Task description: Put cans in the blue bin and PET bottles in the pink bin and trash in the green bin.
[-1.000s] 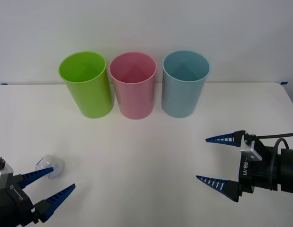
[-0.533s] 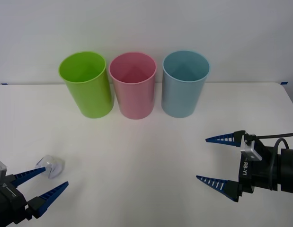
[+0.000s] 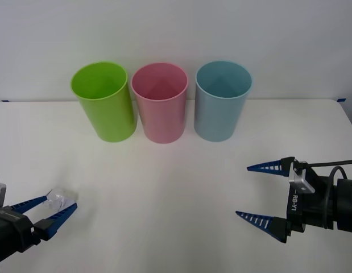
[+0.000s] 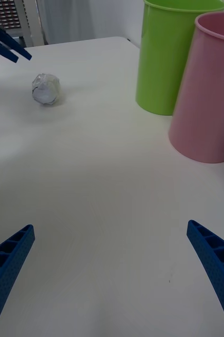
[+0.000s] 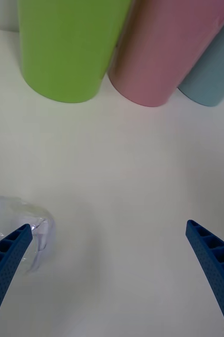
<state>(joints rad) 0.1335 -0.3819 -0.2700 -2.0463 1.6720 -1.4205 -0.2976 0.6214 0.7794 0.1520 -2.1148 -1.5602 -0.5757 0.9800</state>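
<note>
Nearest the robot, at the near left of the white table (image 3: 176, 170), the left gripper (image 3: 49, 209) hovers well above the table with its blue ribbed fingers spread apart, holding nothing. The trash (image 3: 58, 197), a small crumpled wad of clear, whitish wrap, lies on the table well below those fingertips: in the left wrist view the wad (image 5: 18, 227) shows behind one finger (image 5: 6, 263), while the other finger is well apart from it, so the wad is at the edge of the opening, not centred in it. On the opposite side, well apart from the trash, the right gripper (image 3: 261, 192) hovers over bare tabletop at the near right, its fingers also wide open and empty; its wrist camera looks across the table at the trash (image 4: 46, 88). Beyond the trash, at the back of the table, three tall plastic bins stand upright in a row by the wall. The green bin (image 3: 104, 102) is the one closest to the trash, the pink bin (image 3: 160, 102) stands just beside it, and the blue bin (image 3: 222, 101) is farthest from the trash.
</note>
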